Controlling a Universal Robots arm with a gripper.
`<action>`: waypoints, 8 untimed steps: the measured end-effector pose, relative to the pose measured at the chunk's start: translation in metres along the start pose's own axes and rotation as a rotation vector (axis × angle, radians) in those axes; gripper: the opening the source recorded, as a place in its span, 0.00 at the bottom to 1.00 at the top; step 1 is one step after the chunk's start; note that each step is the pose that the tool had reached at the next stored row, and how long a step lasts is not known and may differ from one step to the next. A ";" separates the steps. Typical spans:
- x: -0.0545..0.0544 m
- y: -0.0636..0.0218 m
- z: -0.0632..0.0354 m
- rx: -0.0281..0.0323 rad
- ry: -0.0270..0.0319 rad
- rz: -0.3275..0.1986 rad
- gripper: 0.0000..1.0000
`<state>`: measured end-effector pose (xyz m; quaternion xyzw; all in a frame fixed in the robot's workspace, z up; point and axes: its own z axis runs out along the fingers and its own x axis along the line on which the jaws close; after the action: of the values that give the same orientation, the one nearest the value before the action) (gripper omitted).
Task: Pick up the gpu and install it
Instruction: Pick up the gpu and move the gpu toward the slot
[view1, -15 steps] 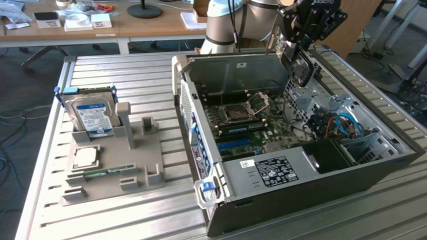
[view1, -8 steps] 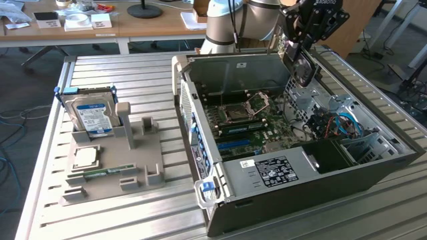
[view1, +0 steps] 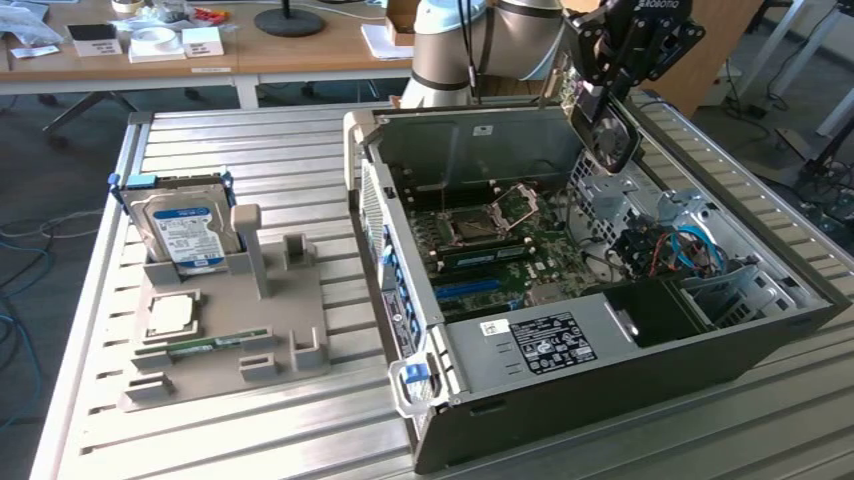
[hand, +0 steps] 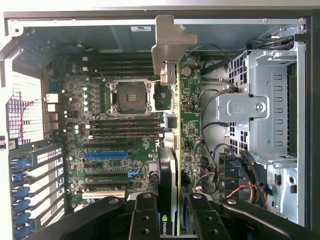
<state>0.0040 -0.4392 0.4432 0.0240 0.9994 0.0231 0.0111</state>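
**Desk:** What have you got, big things first?

**Operator:** I see the slatted metal table (view1: 240, 440). The open case (view1: 587, 400) sits on it, filling the lower right of the exterior view. The arm (view1: 467, 40) is cut off at the top edge, so I only get a stretch of it behind the case. The motherboard (view1: 507, 255) lies flat inside, and the labelled power supply (view1: 554, 345) hides its near end.

**Desk:** And the card?

**Operator:** The gpu (view1: 614, 135) hangs in the upper right of that frame, above the case's far rim, with its fan face toward the camera. My gripper (view1: 603, 95) is clamped on it and covers its top. On the wrist view the gpu (hand: 172, 170) is edge-on between the fingers (hand: 145, 220). It masks a strip of board there, so I can't tell which slot lies under it.

**Desk:** Anything crowding it?

**Operator:** The drive cage (hand: 265, 110) and loose cables (hand: 240, 190) sit just beside that strip. Well apart, on the exterior view's left, a grey tray (view1: 214, 375) holds an upright hard drive (view1: 187, 235) and a memory stick (view1: 200, 345) lying flat.
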 end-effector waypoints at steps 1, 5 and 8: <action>0.000 0.0000 0.0000 0.0000 0.0000 0.000 0.27; 0.000 0.0000 0.0000 0.0000 0.0000 0.000 0.27; 0.000 0.0000 0.0000 0.0000 0.0000 0.000 0.27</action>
<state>0.0040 -0.4392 0.4432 0.0240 0.9994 0.0231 0.0111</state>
